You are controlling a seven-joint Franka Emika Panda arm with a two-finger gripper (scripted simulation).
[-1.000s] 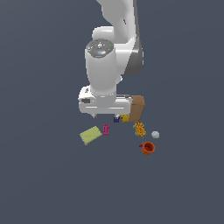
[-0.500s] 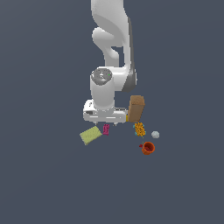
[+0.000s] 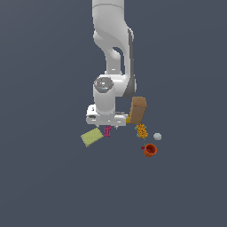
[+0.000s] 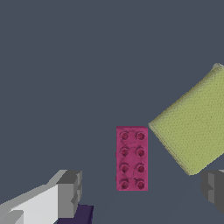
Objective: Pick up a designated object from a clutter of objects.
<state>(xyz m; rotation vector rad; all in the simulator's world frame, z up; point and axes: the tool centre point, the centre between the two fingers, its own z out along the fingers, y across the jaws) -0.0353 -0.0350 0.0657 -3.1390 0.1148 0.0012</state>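
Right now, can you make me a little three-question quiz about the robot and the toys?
1. True or false: the gripper is shut on the magenta studded brick.
2. What lies right beside the brick in the wrist view? A) yellow-green sponge B) orange cup C) pale grey ball
3. Fill in: the tallest thing in the clutter is the tan ____.

Key: 1 false, the fingers stand apart on either side of the brick. 2 A. 3 box.
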